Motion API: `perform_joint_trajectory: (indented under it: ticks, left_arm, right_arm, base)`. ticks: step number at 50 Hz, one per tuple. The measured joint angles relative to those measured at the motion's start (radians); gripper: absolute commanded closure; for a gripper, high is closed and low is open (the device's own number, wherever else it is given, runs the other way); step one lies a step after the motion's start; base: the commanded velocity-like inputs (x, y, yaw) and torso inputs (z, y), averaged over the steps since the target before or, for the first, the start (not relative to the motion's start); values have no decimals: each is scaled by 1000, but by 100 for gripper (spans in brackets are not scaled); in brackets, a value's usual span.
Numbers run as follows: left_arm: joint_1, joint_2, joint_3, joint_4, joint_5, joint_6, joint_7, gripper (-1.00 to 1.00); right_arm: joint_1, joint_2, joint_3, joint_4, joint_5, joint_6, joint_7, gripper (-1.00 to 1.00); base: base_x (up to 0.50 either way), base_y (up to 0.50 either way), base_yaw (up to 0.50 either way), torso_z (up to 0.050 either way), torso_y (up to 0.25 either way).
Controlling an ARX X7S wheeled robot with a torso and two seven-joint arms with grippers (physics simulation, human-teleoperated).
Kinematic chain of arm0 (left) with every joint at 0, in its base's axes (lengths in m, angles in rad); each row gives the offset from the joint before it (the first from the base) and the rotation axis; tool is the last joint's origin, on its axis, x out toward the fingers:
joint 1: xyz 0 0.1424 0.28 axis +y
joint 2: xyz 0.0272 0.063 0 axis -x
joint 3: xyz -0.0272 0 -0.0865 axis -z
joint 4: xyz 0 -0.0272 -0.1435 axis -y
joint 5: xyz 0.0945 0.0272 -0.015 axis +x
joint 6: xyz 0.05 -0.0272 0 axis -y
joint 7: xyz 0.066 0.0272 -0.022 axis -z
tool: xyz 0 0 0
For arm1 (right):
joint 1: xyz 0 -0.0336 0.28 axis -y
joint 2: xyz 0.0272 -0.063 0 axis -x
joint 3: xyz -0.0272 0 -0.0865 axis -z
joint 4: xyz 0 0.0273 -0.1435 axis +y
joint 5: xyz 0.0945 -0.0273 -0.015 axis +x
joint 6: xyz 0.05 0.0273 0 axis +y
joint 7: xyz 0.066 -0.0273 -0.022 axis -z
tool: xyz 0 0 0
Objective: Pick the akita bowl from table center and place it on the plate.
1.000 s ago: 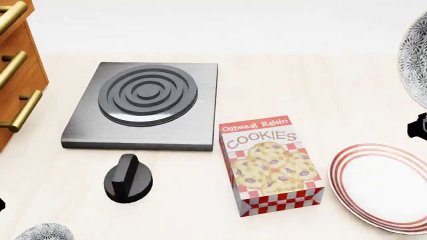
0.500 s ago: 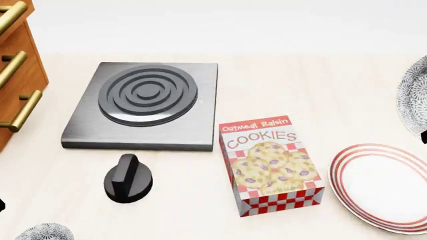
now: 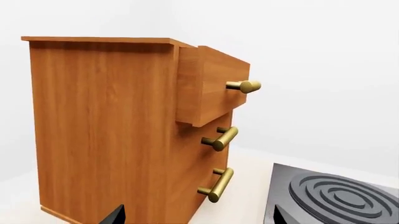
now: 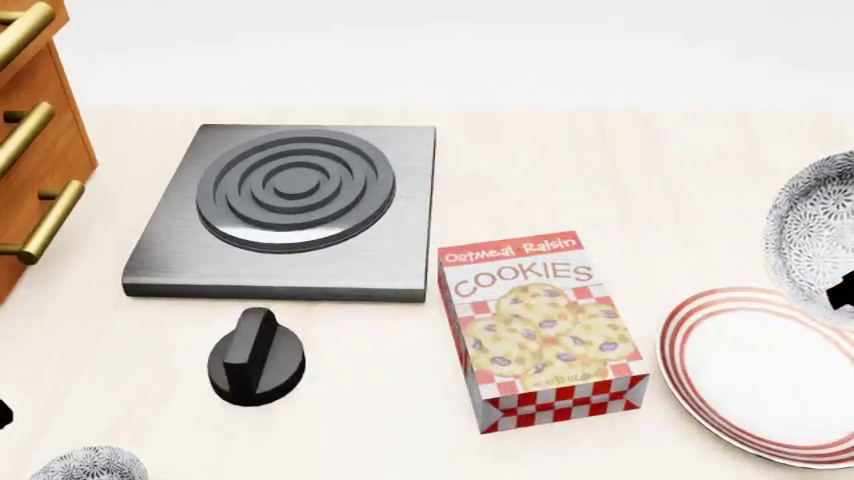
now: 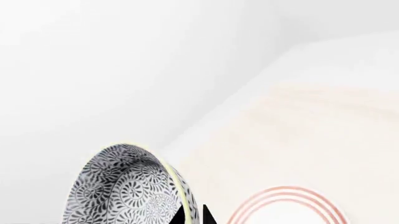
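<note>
Akita bowl [image 4: 811,232] hangs tilted at the head view's right edge, above the plate [image 4: 767,372], right gripper [image 5: 192,215] pinching its rim; looks rigid, glazed, slippery, chip-prone, so rim grip is correct; left gripper state: cannot tell.

Right wrist cam: akita bowl [image 5: 128,189] tilted on edge, grey-black patterned outside facing camera, pale rim visible. Dark end effector fingertips [image 5: 192,215] sit at the bowl's rim, pinching it. Plate [image 5: 283,207] with red rings lies on the pale surface [image 5: 324,130] just beside the bowl, partly cut off.
</note>
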Motion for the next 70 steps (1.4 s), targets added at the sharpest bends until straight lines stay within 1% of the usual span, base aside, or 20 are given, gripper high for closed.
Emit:
perform_joint_trajectory:
  ticks: [9, 12, 23, 36, 42, 51, 67, 70]
  left_arm:
    - [0, -2, 2, 0, -2, 0, -2, -100]
    - [-1, -3, 3, 3, -3, -2, -3, -100]
    - [-3, 0, -3, -6, -4, 13, -11, -100]
    - [3, 5, -6, -18, -2, 29, -19, -100]
    - [6, 4, -8, -15, -4, 29, -23, -100]
    - [11, -1, -13, -4, -9, 26, -28, -100]
    - [28, -11, -22, 4, -12, 35, -32, -100]
    - [33, -13, -23, 8, -8, 45, -31, -100]
  right_arm:
    - [-1, -3, 4, 11, 13, 4, 5, 100]
    - [8, -4, 16, 35, 50, 15, 22, 100]
    - [100, 5, 70, 234, 222, 63, 134, 100]
    - [188, 22, 76, 437, 322, 108, 276, 100]
    - [226, 26, 63, 539, 341, 119, 309, 100]
    - [294, 31, 22, 691, 315, 108, 291, 100]
    - [412, 38, -83, 919, 204, 59, 193, 100]
    - [428, 39, -96, 946, 190, 51, 179, 100]
  base:
    - [0, 0, 0, 0, 0]
    - [0, 0, 0, 0, 0]
    - [0, 0, 0, 0, 1]
    - [0, 0, 0, 0, 0]
    - [0, 0, 0, 0, 2]
    - [0, 0, 0, 0, 0]
    - [0, 0, 0, 0, 1]
    - [0, 0, 0, 3, -201]
